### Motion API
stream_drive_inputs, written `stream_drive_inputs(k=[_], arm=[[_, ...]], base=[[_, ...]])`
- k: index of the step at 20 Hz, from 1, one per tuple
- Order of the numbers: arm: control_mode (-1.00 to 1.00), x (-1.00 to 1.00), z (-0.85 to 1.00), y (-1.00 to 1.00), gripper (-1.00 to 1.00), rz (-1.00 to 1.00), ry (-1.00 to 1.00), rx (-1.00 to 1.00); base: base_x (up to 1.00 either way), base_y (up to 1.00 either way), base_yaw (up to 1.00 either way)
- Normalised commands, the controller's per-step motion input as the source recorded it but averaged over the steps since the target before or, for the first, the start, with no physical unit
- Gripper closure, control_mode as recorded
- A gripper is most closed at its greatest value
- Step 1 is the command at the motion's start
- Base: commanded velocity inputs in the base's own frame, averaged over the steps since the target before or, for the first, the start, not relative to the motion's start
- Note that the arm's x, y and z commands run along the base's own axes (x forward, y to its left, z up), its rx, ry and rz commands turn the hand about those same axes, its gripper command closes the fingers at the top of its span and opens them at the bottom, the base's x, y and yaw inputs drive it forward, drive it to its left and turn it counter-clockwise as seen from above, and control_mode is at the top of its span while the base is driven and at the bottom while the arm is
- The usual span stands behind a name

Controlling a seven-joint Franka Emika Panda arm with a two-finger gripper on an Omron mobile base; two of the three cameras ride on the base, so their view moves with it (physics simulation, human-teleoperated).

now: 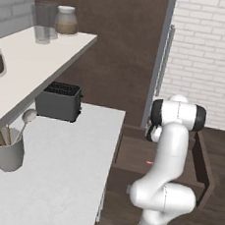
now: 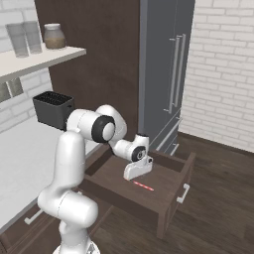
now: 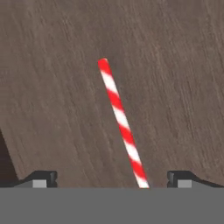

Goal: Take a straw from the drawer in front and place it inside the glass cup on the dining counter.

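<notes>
Red-and-white straw lay flat in the pulled-out drawer; the end effector hung above it, fingers spread wide, apparently to straddle it.

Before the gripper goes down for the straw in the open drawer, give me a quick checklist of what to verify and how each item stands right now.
1. Drawer pulled open: ok.
2. Straw lying flat on the drawer floor, nothing on it: ok.
3. Gripper open, a fingertip on either side of the straw: ok.
4. Straw centred between the fingertips: not ok, its near end sits closer to one tip.
5. Fingertips low enough to close on the straw: cannot tell.
6. Glass cup ready on the dining counter: cannot tell.
</notes>
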Motion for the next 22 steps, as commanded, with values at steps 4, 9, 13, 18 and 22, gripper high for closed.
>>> stream_drive_inputs(k=[4, 9, 13, 18, 22], arm=[[-1.00, 0.13, -0.17, 0.20, -1.00, 0.20, 0.00, 0.13], [-1.00, 0.29, -0.21, 0.12, -1.00, 0.11, 0.00, 0.09], [-1.00, 0.27, -0.17, 0.04, -1.00, 0.03, 0.00, 0.05], [-1.00, 0.18, -0.19, 0.00, -1.00, 0.00, 0.00, 0.01], [-1.00, -0.14, -0.36, 0.00, -1.00, 0.00, -0.06, 0.00]], base=[[0.00, 0.00, 0.00], [0.00, 0.00, 0.00], [0.00, 0.00, 0.00], [0.00, 0.00, 0.00], [0.00, 0.00, 0.00]])
